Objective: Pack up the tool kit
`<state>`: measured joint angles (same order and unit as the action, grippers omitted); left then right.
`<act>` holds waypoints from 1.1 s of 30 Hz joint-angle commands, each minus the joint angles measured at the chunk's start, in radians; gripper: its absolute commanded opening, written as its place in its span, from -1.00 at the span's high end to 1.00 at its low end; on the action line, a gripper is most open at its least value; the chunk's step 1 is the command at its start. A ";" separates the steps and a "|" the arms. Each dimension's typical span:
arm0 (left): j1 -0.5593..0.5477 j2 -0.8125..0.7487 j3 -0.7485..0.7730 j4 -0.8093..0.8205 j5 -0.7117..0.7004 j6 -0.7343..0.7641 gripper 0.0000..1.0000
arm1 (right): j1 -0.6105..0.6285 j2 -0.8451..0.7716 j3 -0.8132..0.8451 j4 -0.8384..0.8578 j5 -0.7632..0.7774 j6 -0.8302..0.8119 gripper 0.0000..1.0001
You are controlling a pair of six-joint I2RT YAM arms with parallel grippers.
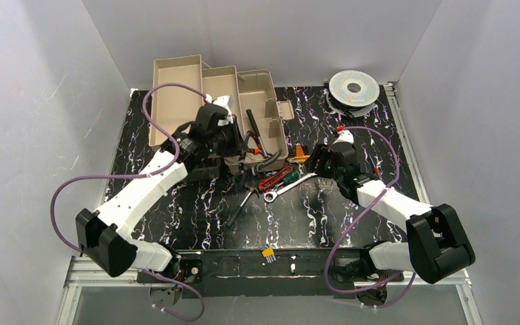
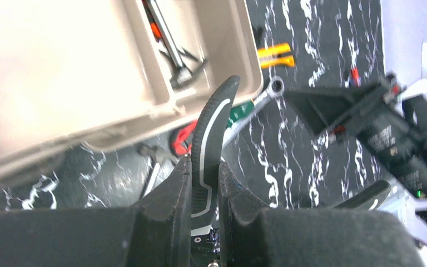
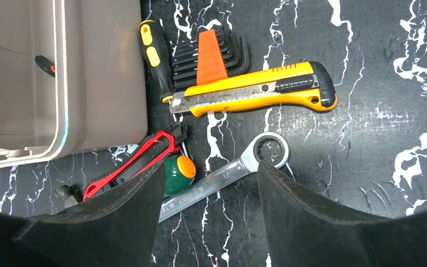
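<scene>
Your left gripper (image 2: pixel 204 169) clamping black curved tool handle (image 2: pixel 214 111) just beside toolbox (image 2: pixel 61 72) front wall. Your right gripper (image 3: pixel 210 178) hovering, fingers spread, over combination wrench (image 3: pixel 217 179) right of toolbox; yellow utility knife (image 3: pixel 256 89) lying nearby.

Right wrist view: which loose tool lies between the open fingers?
The silver wrench: its shaft crosses the gap between the fingers of the right gripper. The yellow knife and hex keys lie beyond them; the red-handled tool sits by the toolbox.
</scene>
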<state>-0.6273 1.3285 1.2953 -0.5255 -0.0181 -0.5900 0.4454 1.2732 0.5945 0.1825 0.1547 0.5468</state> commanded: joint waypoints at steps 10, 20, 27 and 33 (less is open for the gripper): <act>0.239 0.304 0.337 0.089 -0.072 0.015 1.00 | 0.001 -0.021 0.001 0.040 0.021 -0.002 -0.36; 0.332 0.431 0.466 0.004 -0.160 0.069 1.00 | 0.001 -0.015 0.008 0.039 0.011 0.001 -0.36; 0.333 0.465 0.505 -0.032 -0.190 0.107 -0.37 | 0.001 -0.024 0.007 0.029 0.021 0.000 -0.37; 0.323 0.442 0.535 -0.029 -0.138 0.154 -0.64 | 0.001 -0.026 0.008 0.026 0.022 -0.002 -0.37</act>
<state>-0.3096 1.8065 1.8000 -0.4946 -0.1532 -0.5003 0.4454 1.2739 0.5926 0.1829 0.1570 0.5468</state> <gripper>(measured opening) 0.791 0.686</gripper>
